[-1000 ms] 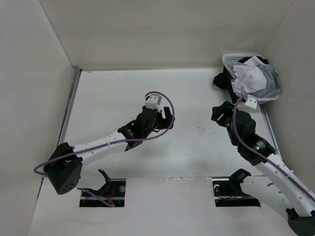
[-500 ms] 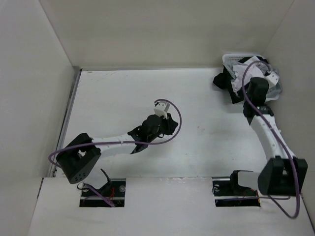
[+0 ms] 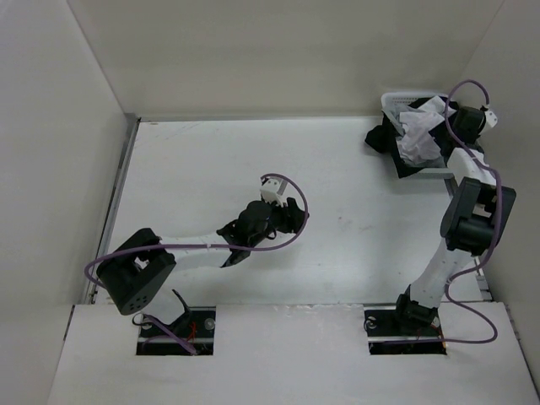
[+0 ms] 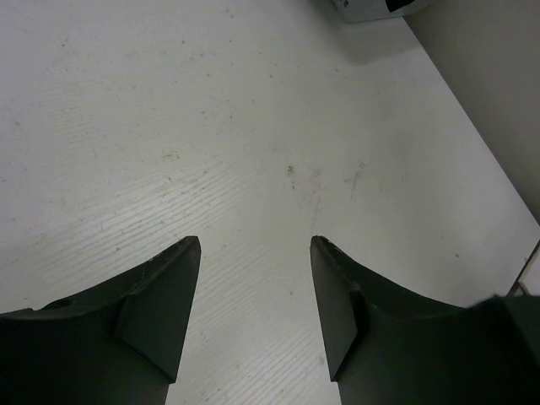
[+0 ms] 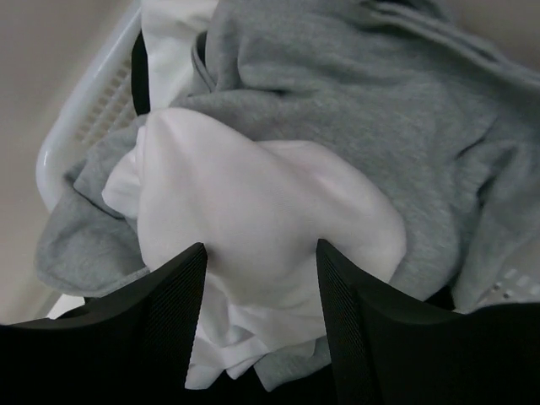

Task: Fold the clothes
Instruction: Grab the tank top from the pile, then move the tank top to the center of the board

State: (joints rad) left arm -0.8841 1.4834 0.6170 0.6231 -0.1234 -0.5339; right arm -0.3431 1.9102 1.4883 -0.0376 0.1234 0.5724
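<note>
The clothes (image 5: 261, 211), a bunched white top, lie on the pile in the white basket (image 3: 396, 99) at the table's far right corner, also visible from above (image 3: 419, 139). My right gripper (image 5: 260, 246) hangs over the basket (image 5: 84, 110), open, its two fingers standing on either side of the white bundle's lower part. From above the right gripper (image 3: 450, 126) is mostly hidden under its wrist. My left gripper (image 4: 255, 240) is open over bare table near the middle (image 3: 295, 211), with nothing between its fingers.
A grey garment (image 5: 380, 101) wraps around the white top inside the basket. A black garment (image 3: 380, 137) spills over the basket's left side onto the table. Walls stand close behind and to the right of the basket. A basket corner (image 4: 363, 8) shows far off.
The right arm swung from the table's right side up over the basket, its gripper staying part open and now starting to close. The left gripper shifted slightly right and partly closed.
</note>
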